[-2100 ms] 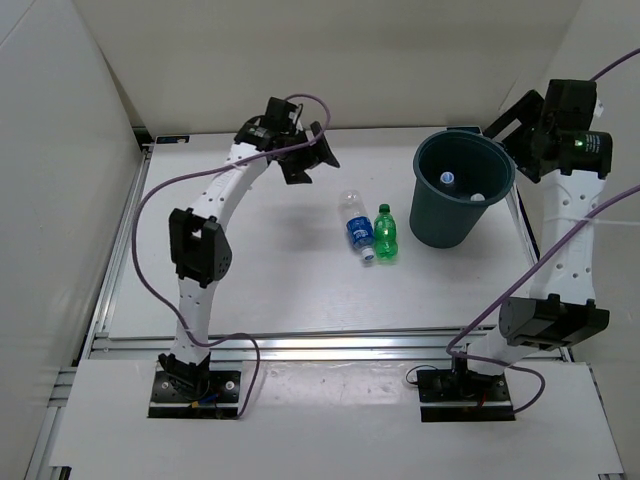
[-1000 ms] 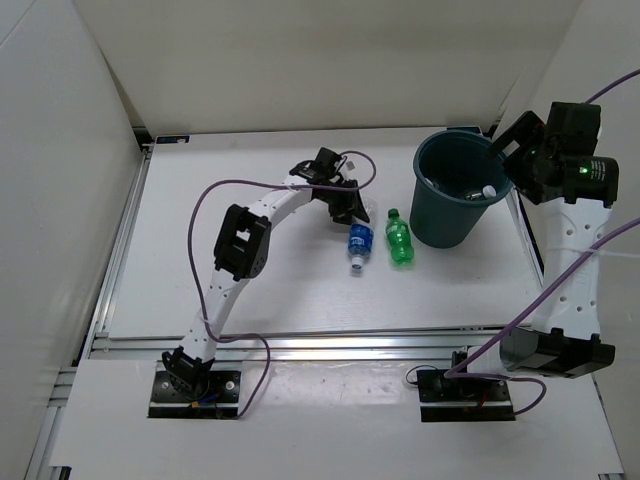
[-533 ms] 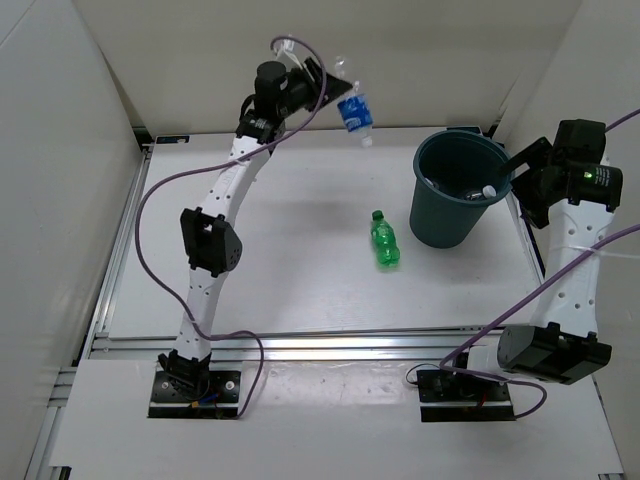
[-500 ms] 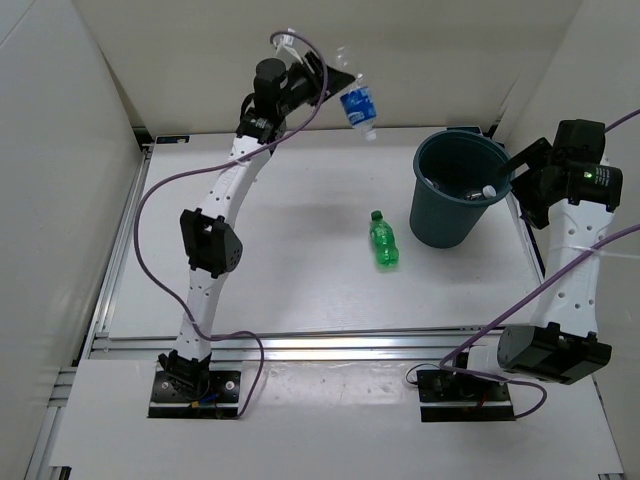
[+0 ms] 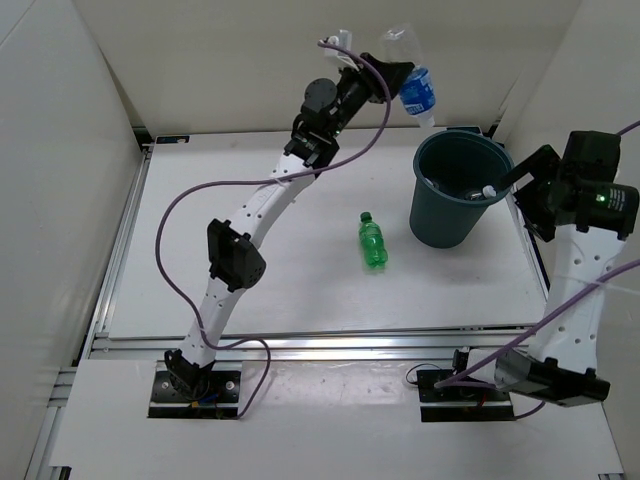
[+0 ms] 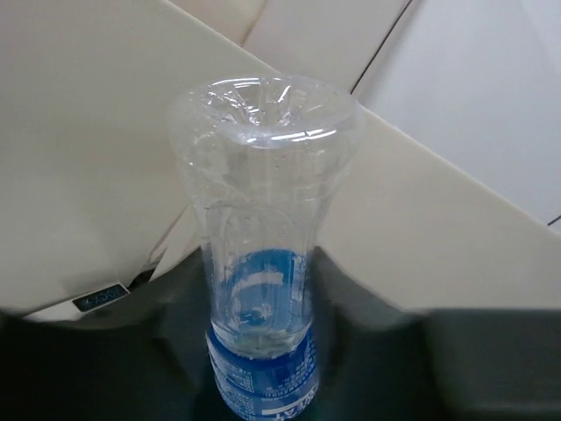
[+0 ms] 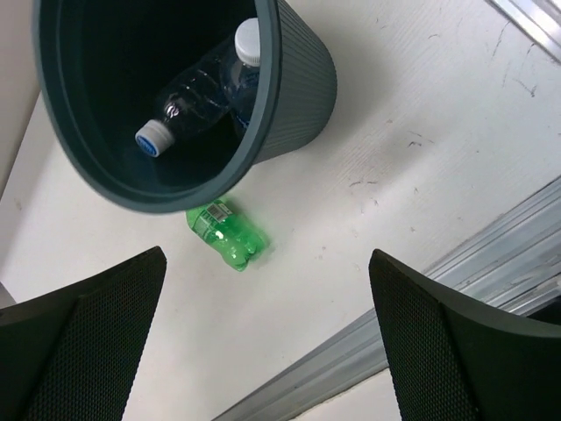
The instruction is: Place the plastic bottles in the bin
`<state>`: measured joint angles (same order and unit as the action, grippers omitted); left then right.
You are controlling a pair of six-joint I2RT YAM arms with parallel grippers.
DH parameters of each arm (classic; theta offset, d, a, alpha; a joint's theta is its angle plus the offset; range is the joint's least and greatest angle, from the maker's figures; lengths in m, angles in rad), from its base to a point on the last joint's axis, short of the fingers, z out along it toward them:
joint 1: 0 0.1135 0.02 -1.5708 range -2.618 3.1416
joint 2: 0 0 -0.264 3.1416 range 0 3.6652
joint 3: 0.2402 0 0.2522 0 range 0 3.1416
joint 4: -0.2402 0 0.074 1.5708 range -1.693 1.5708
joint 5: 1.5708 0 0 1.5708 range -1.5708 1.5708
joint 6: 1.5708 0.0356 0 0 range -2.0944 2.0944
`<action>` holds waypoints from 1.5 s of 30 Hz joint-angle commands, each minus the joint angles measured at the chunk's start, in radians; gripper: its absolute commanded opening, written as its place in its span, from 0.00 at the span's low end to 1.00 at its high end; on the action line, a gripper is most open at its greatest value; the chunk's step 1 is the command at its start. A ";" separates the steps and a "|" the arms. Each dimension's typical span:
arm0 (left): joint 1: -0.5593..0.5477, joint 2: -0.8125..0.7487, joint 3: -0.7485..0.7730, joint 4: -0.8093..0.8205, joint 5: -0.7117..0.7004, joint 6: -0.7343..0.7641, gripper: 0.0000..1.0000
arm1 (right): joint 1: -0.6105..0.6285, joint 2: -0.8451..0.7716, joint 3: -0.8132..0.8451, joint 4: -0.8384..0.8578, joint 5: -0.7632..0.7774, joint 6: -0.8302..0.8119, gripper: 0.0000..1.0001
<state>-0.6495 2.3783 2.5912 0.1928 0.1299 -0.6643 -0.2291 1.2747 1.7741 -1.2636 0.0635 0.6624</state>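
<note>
High in the air, my left gripper (image 5: 392,76) is shut on a clear plastic bottle (image 5: 416,91) with a blue label, its cap end pointing down. In the top view the bottle hangs just up-left of the dark teal bin's rim (image 5: 432,147). The left wrist view shows the bottle's (image 6: 261,254) base end sticking out past the dark fingers. Two clear bottles (image 7: 191,103) with white caps lie inside the bin (image 7: 298,83). A green bottle (image 5: 372,241) lies on the table left of the bin, seen from the right wrist as the green bottle (image 7: 225,233). My right gripper (image 7: 272,342) hovers open, right of the bin.
White walls close in the table at the back and both sides. A metal rail (image 5: 330,343) runs along the front edge and another down the right side behind the bin. The left arm's purple cable (image 5: 200,195) loops over the left half of the table.
The left arm has swung right with the clear bottle, from above the table's back middle to near the bin's rim. The green bottle has shifted slightly left. The right gripper stays open.
</note>
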 commanded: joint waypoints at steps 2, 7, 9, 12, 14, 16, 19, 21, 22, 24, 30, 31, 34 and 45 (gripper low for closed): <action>-0.073 0.028 0.012 0.068 -0.027 0.005 0.66 | -0.004 -0.087 0.044 -0.046 0.006 -0.073 1.00; -0.067 0.010 -0.005 -0.099 0.052 0.040 1.00 | -0.004 -0.121 -0.007 -0.046 0.030 -0.073 1.00; -0.039 -0.063 -0.052 -0.124 0.082 0.071 1.00 | -0.004 -0.121 -0.030 -0.033 0.016 -0.073 1.00; 0.005 -0.134 -0.108 -0.148 0.115 0.104 1.00 | -0.004 -0.109 -0.039 0.019 -0.028 -0.064 1.00; 0.019 -0.218 -0.149 -0.243 0.128 0.178 1.00 | -0.004 -0.083 -0.039 0.040 -0.037 -0.064 1.00; 0.049 -0.352 -0.320 -0.276 0.104 0.216 1.00 | -0.004 -0.055 -0.039 0.049 -0.060 -0.055 1.00; 0.092 -0.512 -0.621 -0.276 -0.008 0.213 1.00 | -0.004 -0.043 -0.030 0.070 -0.076 -0.055 1.00; 0.119 -0.539 -0.769 -0.297 0.048 0.201 1.00 | -0.004 -0.043 -0.039 0.079 -0.087 -0.055 1.00; 0.134 -0.539 -0.802 -0.297 0.078 0.142 1.00 | -0.004 -0.043 -0.051 0.079 -0.100 -0.055 1.00; 0.178 -0.530 -0.873 -0.306 0.195 0.059 1.00 | -0.004 -0.043 -0.068 0.079 -0.111 -0.046 1.00; 0.145 -0.392 -0.882 -0.306 0.358 0.017 1.00 | -0.004 -0.061 -0.146 0.099 -0.140 -0.037 1.00; 0.136 -0.378 -0.882 -0.306 0.373 0.017 1.00 | -0.004 -0.061 -0.146 0.099 -0.140 -0.037 1.00; 0.111 -0.320 -0.910 -0.306 0.415 -0.012 1.00 | -0.004 -0.061 -0.146 0.099 -0.140 -0.037 1.00; 0.057 -0.205 -0.913 -0.306 0.424 0.008 1.00 | -0.004 -0.061 -0.176 0.099 -0.140 -0.064 1.00</action>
<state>-0.5766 2.1502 1.6436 -0.1349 0.5167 -0.6628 -0.2291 1.2320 1.6093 -1.1919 -0.0708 0.6231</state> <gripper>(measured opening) 0.998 0.998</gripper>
